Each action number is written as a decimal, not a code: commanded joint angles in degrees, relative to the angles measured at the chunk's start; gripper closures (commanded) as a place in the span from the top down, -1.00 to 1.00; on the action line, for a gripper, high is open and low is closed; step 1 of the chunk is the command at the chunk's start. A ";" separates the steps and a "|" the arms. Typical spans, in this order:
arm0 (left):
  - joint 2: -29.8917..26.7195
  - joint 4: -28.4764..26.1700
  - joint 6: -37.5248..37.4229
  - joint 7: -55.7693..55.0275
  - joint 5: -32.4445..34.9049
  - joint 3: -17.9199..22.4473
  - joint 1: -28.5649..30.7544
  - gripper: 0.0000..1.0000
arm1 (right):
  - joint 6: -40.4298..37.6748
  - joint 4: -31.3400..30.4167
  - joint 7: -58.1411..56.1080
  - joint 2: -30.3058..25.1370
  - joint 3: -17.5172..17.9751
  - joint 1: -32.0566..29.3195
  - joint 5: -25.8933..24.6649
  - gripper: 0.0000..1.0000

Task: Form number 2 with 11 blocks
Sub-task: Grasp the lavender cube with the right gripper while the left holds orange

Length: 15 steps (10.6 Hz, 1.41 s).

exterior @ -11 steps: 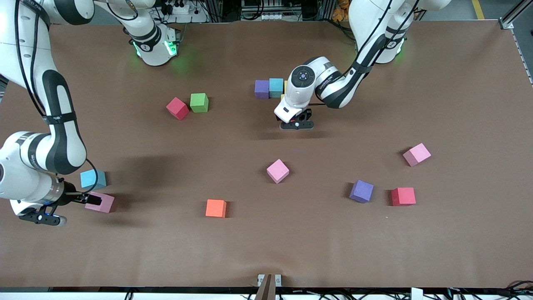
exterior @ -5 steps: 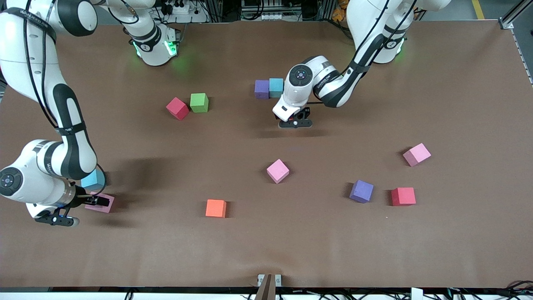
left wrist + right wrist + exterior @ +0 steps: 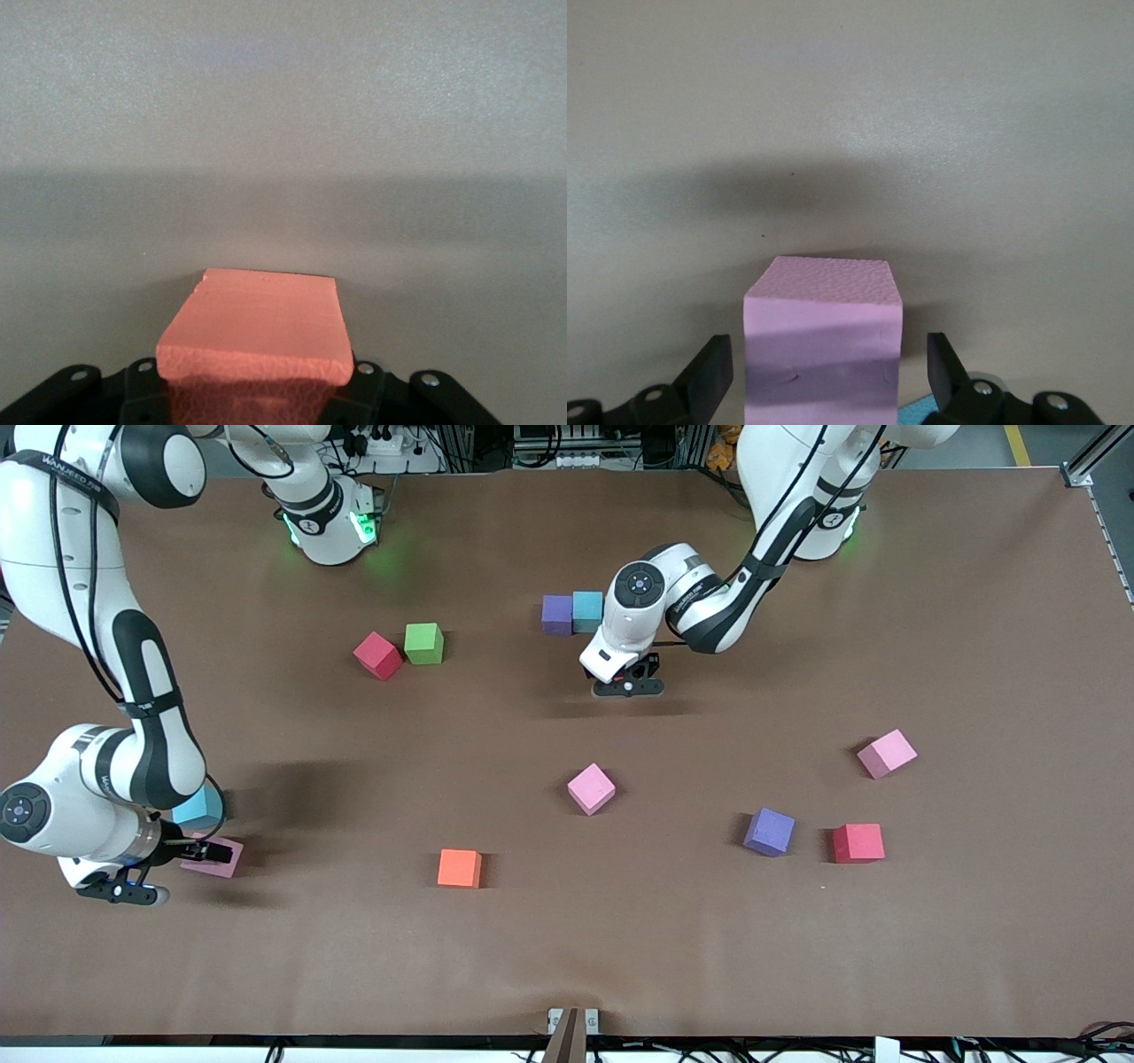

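The left wrist view alone shows the left gripper (image 3: 252, 403) clamped on a matte orange foam cube (image 3: 257, 332), hidden in the front view under the arm at five o'clock of the touching purple cube (image 3: 556, 614) and blue cube (image 3: 587, 610). The right gripper (image 3: 827, 372), fingers (image 3: 709, 376) spread apart, straddles a pale pink foam cube (image 3: 824, 341) without touching, low at the right arm's end of the brown table (image 3: 567, 939). The other blocks lie scattered, no digit formed.
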 commanded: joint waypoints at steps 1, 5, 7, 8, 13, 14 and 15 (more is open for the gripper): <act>0.61 -0.35 -0.43 -0.99 0.44 -0.02 -0.77 -0.12 | 1.76 1.11 -0.12 2.20 1.26 -1.20 0.18 0.74; 0.61 -0.09 -3.24 -1.16 0.88 -0.02 -0.86 -0.13 | 1.68 1.20 3.03 2.56 1.26 -1.02 0.27 -0.06; 0.61 -0.08 -3.33 -1.08 0.97 -0.02 -0.86 -0.13 | 1.24 1.20 2.78 2.04 1.26 -1.02 3.41 -0.13; 0.61 -0.08 -3.33 -1.16 0.97 -0.02 -0.86 -0.12 | 1.15 1.20 2.61 1.42 1.26 -0.76 4.13 -0.13; 0.88 0.44 -3.42 -1.25 0.97 0.06 -0.77 1.00 | 0.62 -5.63 2.60 -9.19 1.08 1.17 3.43 -0.11; 0.88 0.53 -3.42 -1.16 0.97 -0.02 -0.77 1.00 | 0.62 -7.48 2.95 -11.74 0.99 2.13 3.43 -0.11; 0.79 0.53 -3.42 -1.08 1.06 -0.02 -0.77 1.00 | 0.62 -9.41 3.22 -14.55 0.56 3.62 3.43 -0.11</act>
